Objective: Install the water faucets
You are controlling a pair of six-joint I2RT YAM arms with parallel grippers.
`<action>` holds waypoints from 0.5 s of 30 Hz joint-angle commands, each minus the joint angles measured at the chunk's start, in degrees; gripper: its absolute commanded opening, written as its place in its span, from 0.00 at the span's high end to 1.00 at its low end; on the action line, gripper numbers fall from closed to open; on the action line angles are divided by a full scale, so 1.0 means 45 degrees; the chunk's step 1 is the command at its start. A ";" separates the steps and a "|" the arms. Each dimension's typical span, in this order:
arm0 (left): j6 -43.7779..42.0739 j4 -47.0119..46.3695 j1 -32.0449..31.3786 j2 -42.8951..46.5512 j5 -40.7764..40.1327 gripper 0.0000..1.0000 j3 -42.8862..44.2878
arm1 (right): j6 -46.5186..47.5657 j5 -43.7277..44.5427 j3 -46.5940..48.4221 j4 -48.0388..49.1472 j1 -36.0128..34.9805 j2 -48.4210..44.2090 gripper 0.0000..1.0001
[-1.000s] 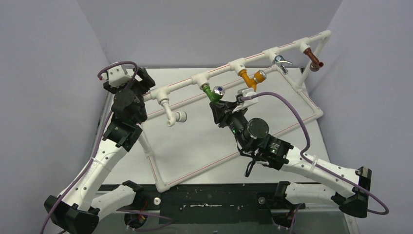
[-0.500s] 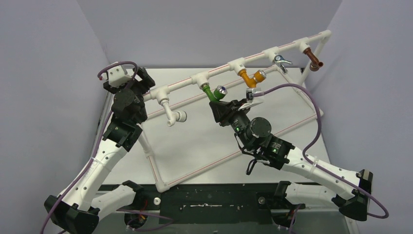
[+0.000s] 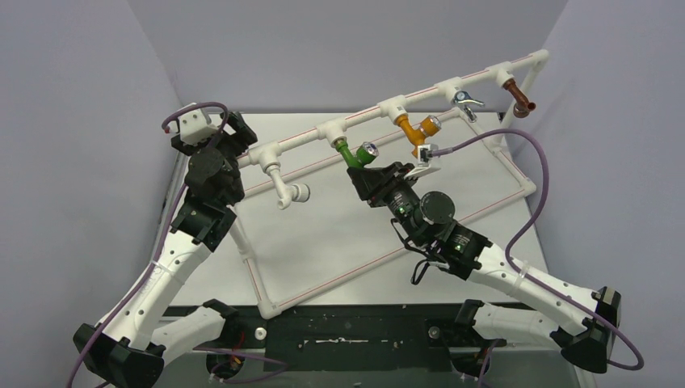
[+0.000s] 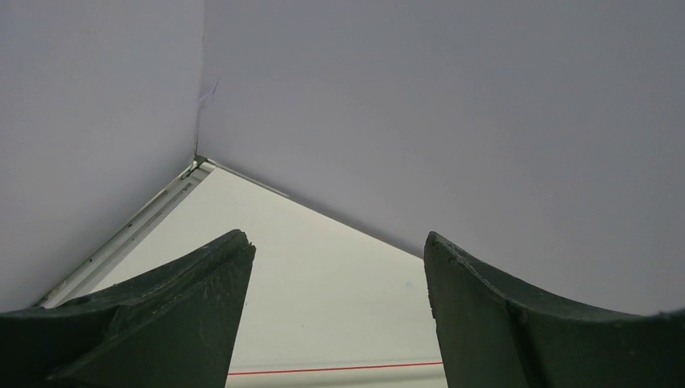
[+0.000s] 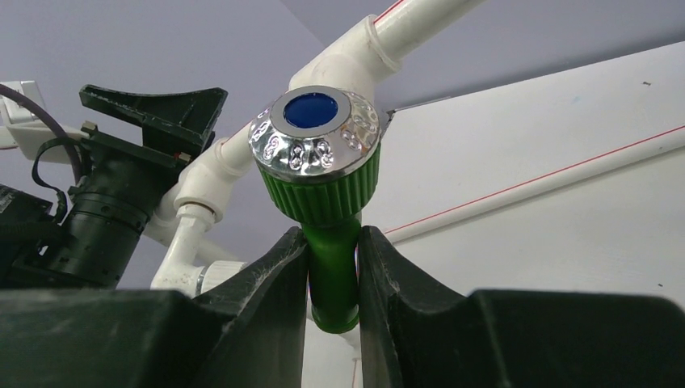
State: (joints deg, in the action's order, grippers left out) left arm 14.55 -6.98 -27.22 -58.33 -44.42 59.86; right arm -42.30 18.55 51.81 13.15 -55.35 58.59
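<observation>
A green faucet point(image 3: 353, 155) with a chrome, blue-centred knob hangs from a tee of the white pipe frame point(image 3: 420, 92). My right gripper point(image 3: 363, 171) is shut on its green spout point(image 5: 333, 271), just under the ribbed collar. Along the same pipe hang a white faucet point(image 3: 284, 187), an orange faucet point(image 3: 416, 132), a silver faucet point(image 3: 464, 100) and a brown faucet point(image 3: 519, 98). My left gripper point(image 3: 240, 134) is open and empty at the pipe's left end, its fingers point(image 4: 190, 311) framing only table and wall.
The frame's lower white pipes with red stripes point(image 3: 339, 275) lie across the table. Purple walls close in on the left, back and right. A purple cable point(image 3: 517, 182) loops over the right side of the frame.
My right wrist has turned while shut on the green faucet, and its knob has swung slightly up and to the right. The left arm has not moved.
</observation>
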 commanded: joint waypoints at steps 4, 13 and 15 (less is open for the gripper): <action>-0.0127 0.3984 -0.0845 0.0189 0.0555 0.25 -0.1172 | -0.2664 0.1304 0.0437 0.2501 0.1098 0.0362 1.00; -0.0146 0.3937 -0.0807 0.0296 0.0648 0.25 -0.1193 | -0.4415 0.1400 0.0386 0.2283 0.1138 0.0341 1.00; -0.0146 0.3917 -0.0801 0.0321 0.0653 0.25 -0.1224 | -0.4797 0.1452 0.0362 0.2274 0.1148 0.0355 1.00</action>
State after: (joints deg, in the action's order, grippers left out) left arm 14.48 -7.29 -27.22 -58.15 -44.45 59.70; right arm -56.60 16.64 51.79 11.60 -53.98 58.28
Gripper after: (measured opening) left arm 0.751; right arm 0.244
